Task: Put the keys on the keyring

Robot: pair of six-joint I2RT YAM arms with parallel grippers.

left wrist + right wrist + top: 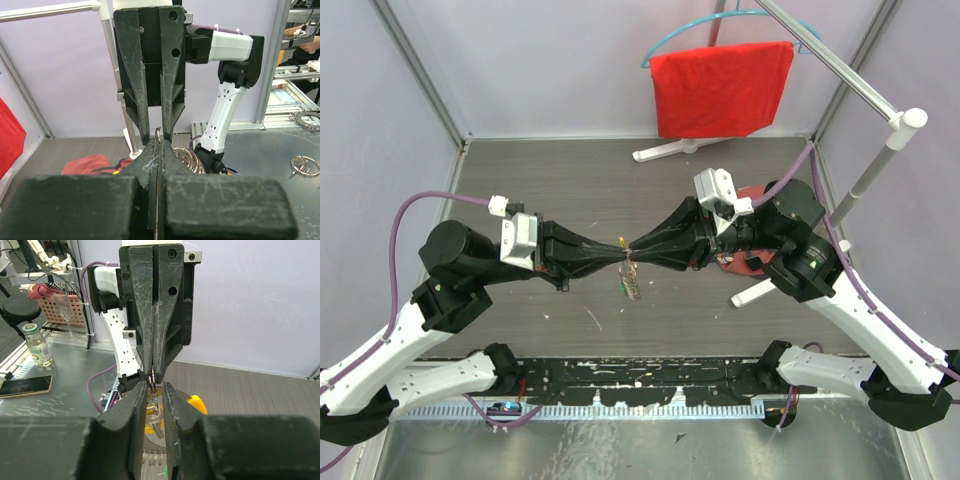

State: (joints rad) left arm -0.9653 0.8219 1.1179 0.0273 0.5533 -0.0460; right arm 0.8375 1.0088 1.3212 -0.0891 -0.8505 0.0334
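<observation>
The keyring is dangling above mid-table, keys bunching beneath it. We're seeing the left gripper pinching the loop tight and the right gripper sitting narrowly parted around it. We're judging this mid-threading, and the next move is calling for fine alignment. Off-table, a pink basket is holding cloth.

The left gripper and right gripper are scuffed black. The keyring is silver with yellow. Behind the keyring, a red cloth on a teal hanger; beneath it, a dark grey streaked table.
</observation>
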